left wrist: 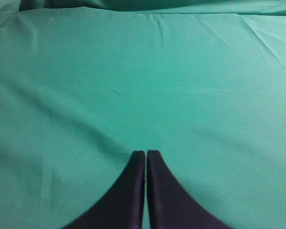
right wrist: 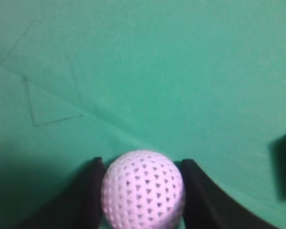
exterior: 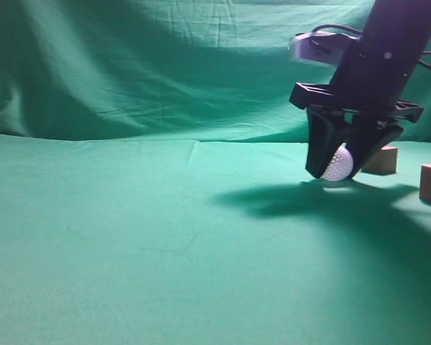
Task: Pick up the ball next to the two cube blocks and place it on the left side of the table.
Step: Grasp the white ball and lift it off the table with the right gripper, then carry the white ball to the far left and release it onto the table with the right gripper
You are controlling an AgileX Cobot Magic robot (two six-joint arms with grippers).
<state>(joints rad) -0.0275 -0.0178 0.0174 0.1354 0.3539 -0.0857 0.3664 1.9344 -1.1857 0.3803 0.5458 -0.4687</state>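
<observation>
The green tabletop (exterior: 129, 251) fills your foreground and stretches bare toward the left, which is where the ball has to end up. Your right arm stands at the far right, its right claw (exterior: 339, 167) clamped around the ball (exterior: 337, 164), one finger on either side in the wrist view. The ball sits at or just off the cloth; you cannot tell which. So the carry runs leftward, away from the two cube blocks (exterior: 380, 159) just behind and right of it. Your left claw (left wrist: 146, 155) is pressed closed on nothing, over bare cloth.
</observation>
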